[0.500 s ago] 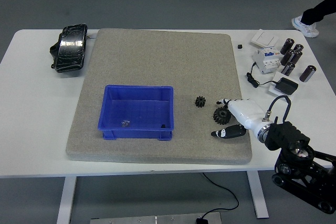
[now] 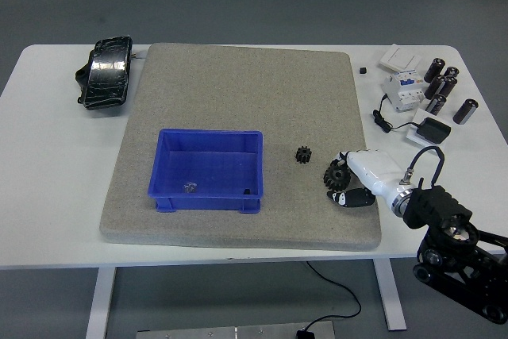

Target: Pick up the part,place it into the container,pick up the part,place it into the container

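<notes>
A large black gear (image 2: pixel 335 173) lies on the grey mat (image 2: pixel 238 93), right of the blue container (image 2: pixel 208 138). My right hand (image 2: pixel 340 182) reaches in from the lower right, its white palm just right of the gear. One finger curls over the gear's top and the black thumb (image 2: pixel 353 198) presses in under it, so the hand is shut on the gear, which still rests on the mat. A smaller black gear (image 2: pixel 302 153) sits free to the upper left. Two small parts lie inside the container. The left arm is out of view.
A black pedal-like object (image 2: pixel 105 73) lies at the back left. Black cylinders (image 2: pixel 444 85), a breaker block (image 2: pixel 403 89), a white switch plate (image 2: pixel 399 57) and a black adapter with a cable (image 2: pixel 432 129) crowd the table's right end.
The right hand has shifted slightly right and its thumb has drawn in from an outstretched pose toward the large gear. Both gears and the container have stayed put.
</notes>
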### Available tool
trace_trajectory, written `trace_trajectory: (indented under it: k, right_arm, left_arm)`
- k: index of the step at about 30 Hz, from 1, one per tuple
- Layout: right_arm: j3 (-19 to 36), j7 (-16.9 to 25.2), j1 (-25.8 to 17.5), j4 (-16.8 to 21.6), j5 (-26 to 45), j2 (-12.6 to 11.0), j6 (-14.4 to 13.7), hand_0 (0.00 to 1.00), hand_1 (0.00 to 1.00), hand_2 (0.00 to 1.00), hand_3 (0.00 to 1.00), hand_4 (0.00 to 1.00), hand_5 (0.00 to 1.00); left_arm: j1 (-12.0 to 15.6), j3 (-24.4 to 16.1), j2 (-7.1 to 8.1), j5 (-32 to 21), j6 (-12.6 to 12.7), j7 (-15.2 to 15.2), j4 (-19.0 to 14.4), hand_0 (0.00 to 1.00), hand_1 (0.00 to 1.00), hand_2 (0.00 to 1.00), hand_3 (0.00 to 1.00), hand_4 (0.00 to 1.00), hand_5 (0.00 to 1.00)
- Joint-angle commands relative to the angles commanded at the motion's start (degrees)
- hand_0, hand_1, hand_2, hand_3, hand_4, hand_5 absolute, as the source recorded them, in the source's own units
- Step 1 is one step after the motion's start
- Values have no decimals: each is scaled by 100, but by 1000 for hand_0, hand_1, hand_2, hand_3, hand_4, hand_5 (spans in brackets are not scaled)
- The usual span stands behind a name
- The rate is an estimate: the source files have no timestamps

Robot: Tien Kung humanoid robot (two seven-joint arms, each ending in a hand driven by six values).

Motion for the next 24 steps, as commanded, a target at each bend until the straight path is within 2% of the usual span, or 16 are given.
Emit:
trace_trajectory:
  k: [4, 5, 11, 12, 19, 24]
  right_arm:
    - [-17, 38, -4, -32, 12, 2, -77, 470, 515, 506, 672, 602, 255]
    - [-24, 46, -4, -34, 8, 1, -93, 453, 523, 475, 677, 505, 159]
    - [-57, 77, 1, -37, 7, -10, -169, 453, 523, 475, 677, 505, 159]
    - [-60, 85, 1, -31, 10, -12, -185, 490, 540, 436, 667, 505, 2]
    - [7, 133, 29, 222, 6, -41, -377, 497, 543, 414, 657, 478, 2]
    - [117, 72, 156, 662, -3, -7, -443, 502, 552, 414, 654, 480, 2]
  left_arm:
    - [6, -1, 4, -9, 1, -7, 2, 674, 668, 597, 566, 509, 415]
    - [7, -1, 6, -12, 2, -10, 2, 675, 668, 599, 567, 509, 422]
    - [9, 0, 9, -21, 6, -17, 4, 675, 668, 599, 567, 509, 422]
    - [9, 2, 9, -23, 6, -19, 4, 674, 668, 600, 567, 508, 420]
    - [7, 7, 9, -25, 16, -19, 3, 674, 668, 601, 568, 510, 433]
    - [1, 6, 7, -20, 24, -15, 1, 675, 668, 602, 569, 512, 445]
